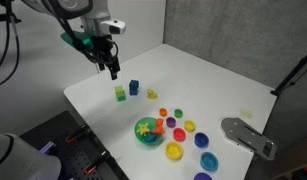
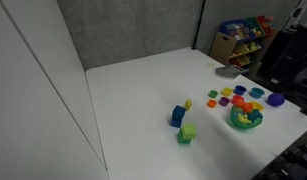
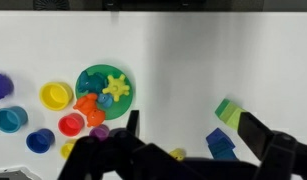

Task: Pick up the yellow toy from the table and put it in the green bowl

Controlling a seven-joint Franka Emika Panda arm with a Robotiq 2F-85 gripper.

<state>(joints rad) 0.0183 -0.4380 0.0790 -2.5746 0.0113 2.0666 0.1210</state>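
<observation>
Black fingers (image 3: 255, 132) of the gripper (image 3: 191, 122) stand spread wide in the wrist view, released and grasping nothing; white table top (image 3: 193, 60), a small yellow toy and two small blocks show between them. The tiny yellow chunky toy (image 3: 178, 155) lies on the table low in that view, between the lines of the two fingers and partly hidden by the gripper's dark body; no finger can be seen touching it. A small green block (image 3: 226, 108) and a small blue block (image 3: 221, 145) sit close together just beside one finger. In an exterior view the gripper (image 1: 112, 72) hangs over the table with its tips pointing down, near the two blocks; the yellow toy (image 1: 152, 94) rests on the table just past the blue block, apart from the gripper. Farther out stands the round teal-green bowl (image 3: 83, 78), well apart from the toy; an orange-yellow star-like toy (image 3: 115, 87) and some orange pieces lie inside it. Small coloured cups ring the bowl; among them are a round yellow cup (image 3: 55, 96), a red cup (image 3: 71, 125) and a light blue cup (image 3: 10, 120). Beyond the cups, at the table's edge in an exterior view, lies a flat grey object (image 1: 248, 136).
</observation>
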